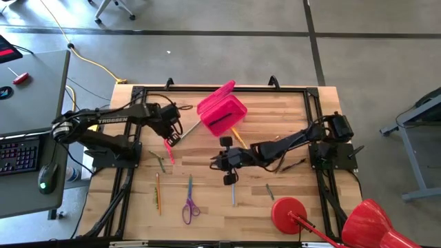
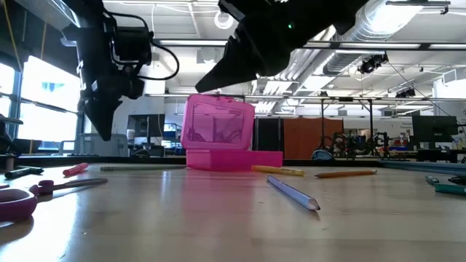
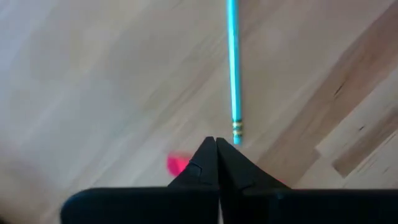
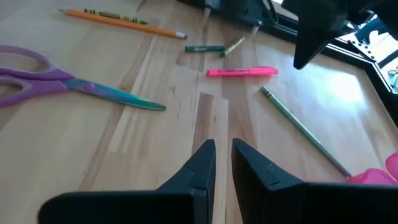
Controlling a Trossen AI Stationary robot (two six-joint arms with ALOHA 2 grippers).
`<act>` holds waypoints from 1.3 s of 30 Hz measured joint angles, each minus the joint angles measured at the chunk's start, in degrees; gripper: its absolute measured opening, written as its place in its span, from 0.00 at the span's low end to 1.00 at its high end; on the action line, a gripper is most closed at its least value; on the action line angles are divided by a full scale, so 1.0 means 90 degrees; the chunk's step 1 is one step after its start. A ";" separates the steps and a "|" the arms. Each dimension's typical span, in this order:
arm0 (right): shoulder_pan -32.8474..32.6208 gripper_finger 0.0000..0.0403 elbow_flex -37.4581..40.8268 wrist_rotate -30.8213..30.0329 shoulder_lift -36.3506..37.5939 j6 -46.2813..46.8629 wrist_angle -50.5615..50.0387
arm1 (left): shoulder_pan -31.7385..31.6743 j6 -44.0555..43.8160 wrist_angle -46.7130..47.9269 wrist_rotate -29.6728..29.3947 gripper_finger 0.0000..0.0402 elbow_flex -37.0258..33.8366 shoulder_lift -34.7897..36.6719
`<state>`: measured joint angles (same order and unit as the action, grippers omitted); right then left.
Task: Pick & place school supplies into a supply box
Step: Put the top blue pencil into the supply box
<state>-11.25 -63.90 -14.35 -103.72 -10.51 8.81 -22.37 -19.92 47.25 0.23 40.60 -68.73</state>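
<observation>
The left pincer (image 3: 216, 144) hung over the surface (image 1: 289, 117) near its left edge, tips pressed together on nothing, with a pink marker (image 1: 169, 151) just below it. The right pincer (image 4: 222, 149) hovered mid-surface, its tips a narrow slit apart and empty. The pink box (image 1: 222, 110), lid raised, sat toward the far edge at the middle. Pencils and pens lay scattered; the purple scissors (image 1: 189, 207) lay near the front edge. These supplies looked light, stiff and thin, likely to roll, so a mid-length pinch across the shaft seemed best; the scissors would probably take hold best at the blades
</observation>
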 joint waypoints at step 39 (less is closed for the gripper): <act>-0.0314 0.08 0.0002 -0.0345 -0.0002 -0.0026 -0.0565 | 0.0609 -0.0423 -0.6826 -0.1788 0.30 -0.2711 -0.0796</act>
<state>-14.07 -63.88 -17.45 -103.74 -10.74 3.73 -16.89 -23.72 -14.18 -15.86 16.20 -75.89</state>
